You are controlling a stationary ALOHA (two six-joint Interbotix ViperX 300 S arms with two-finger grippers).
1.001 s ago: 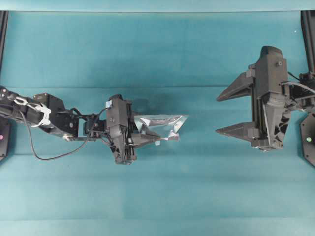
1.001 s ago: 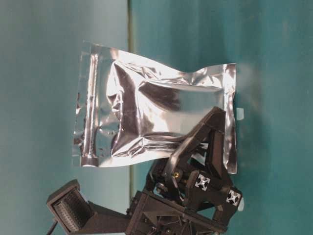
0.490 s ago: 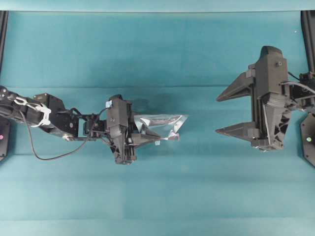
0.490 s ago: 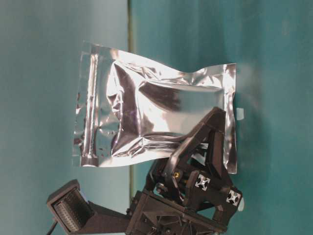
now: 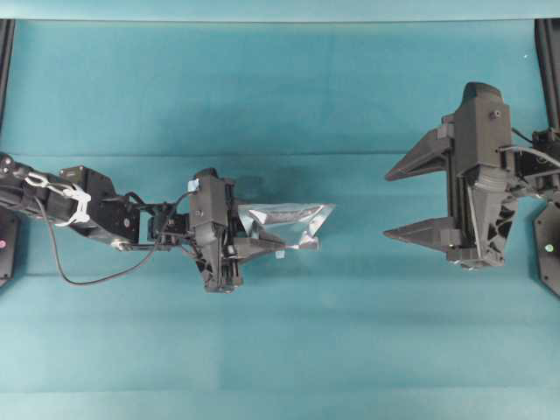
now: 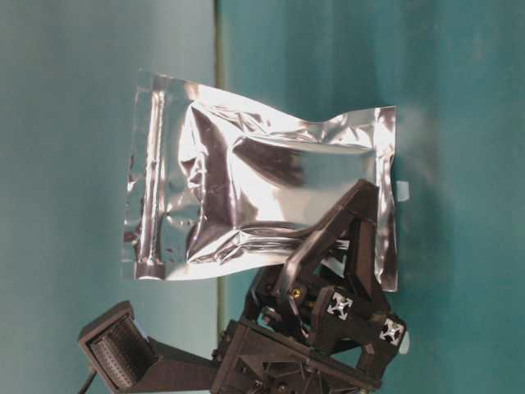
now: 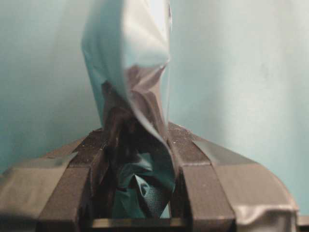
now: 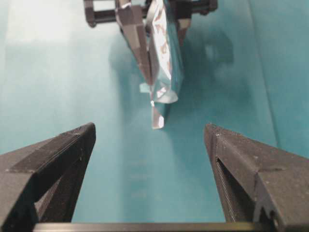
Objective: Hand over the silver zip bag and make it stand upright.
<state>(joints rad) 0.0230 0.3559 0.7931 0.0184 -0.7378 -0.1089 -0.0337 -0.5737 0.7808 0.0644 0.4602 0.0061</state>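
The silver zip bag (image 5: 287, 224) is a crinkled foil pouch held above the teal table, edge-on to the overhead view. My left gripper (image 5: 255, 238) is shut on its lower edge. In the table-level view the silver zip bag (image 6: 246, 197) hangs flat-faced with its zip strip at the left, and my left gripper (image 6: 349, 226) clamps it from below. In the left wrist view the silver zip bag (image 7: 137, 72) rises from between the jaws. My right gripper (image 5: 388, 203) is open and empty, well to the right of the bag, facing it. The silver zip bag also shows ahead in the right wrist view (image 8: 164, 58).
A tiny white speck (image 5: 279, 255) shows just below the left gripper's fingers. The teal table (image 5: 289, 350) spreads around both arms. Dark frame posts stand at the far left (image 5: 5, 52) and far right (image 5: 549, 52) edges.
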